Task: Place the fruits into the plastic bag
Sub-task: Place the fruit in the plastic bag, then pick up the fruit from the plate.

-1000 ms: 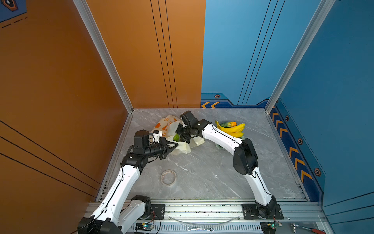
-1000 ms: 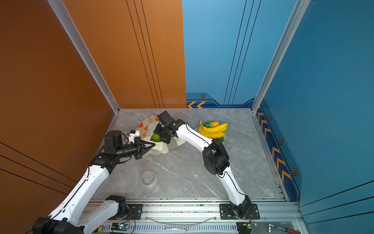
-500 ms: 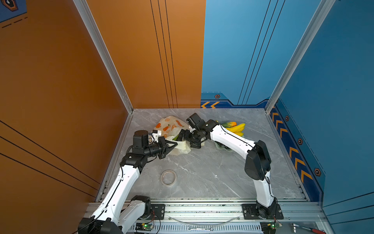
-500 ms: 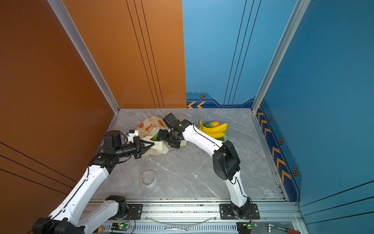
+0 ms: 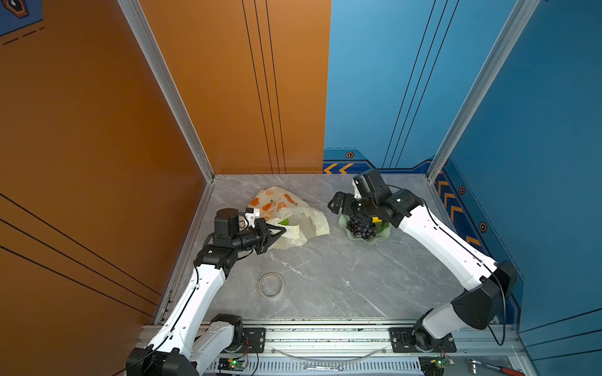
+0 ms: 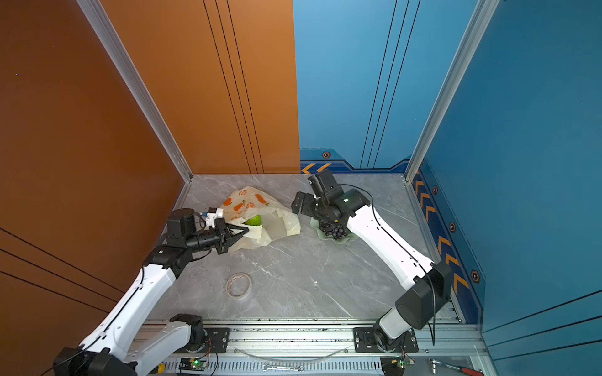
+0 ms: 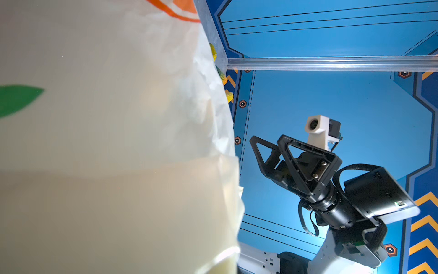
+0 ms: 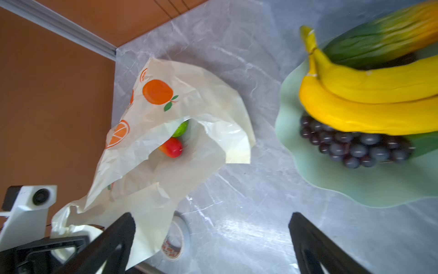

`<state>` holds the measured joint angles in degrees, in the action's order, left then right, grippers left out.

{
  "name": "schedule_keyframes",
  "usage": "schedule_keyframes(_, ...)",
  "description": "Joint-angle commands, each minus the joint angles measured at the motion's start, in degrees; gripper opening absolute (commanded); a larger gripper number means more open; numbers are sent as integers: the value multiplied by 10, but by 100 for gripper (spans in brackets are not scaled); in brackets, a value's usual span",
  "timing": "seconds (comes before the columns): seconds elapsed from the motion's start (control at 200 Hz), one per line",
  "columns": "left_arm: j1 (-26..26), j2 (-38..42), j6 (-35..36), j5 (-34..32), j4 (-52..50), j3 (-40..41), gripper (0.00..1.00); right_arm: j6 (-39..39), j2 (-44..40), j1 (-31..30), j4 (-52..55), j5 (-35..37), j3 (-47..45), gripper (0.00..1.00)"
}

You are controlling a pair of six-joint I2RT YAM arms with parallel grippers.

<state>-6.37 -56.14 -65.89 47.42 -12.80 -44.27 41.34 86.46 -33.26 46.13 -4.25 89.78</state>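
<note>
Two fruits sit in the bag (image 5: 282, 208): mango (image 8: 171, 147) and green ball (image 6: 253, 220). The bag lies on the worktop near the far-left corner. My left gripper (image 5: 277, 231) has its fingers clamped on the bag's rim. My right gripper (image 5: 334, 203) is spread wide and empty, above the gap between bag and dish (image 5: 368, 241). On the dish, toward the far edge: bananas (image 8: 367, 95), grapes (image 5: 360, 228), green-orange fruit (image 8: 379, 40). A tape roll (image 5: 271, 285) lies nearer the front edge.

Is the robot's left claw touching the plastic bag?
Touching. In a top view the shut left gripper pinches the cream edge of the bag, with no gap between them. The right wrist view shows that edge bunched at it.
</note>
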Motion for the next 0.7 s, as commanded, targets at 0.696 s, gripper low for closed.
schedule_keyframes(0.696, -14, -5, -3, 7, 15, -11, 0, -232, 153, 61, 198, 144, 163, 90)
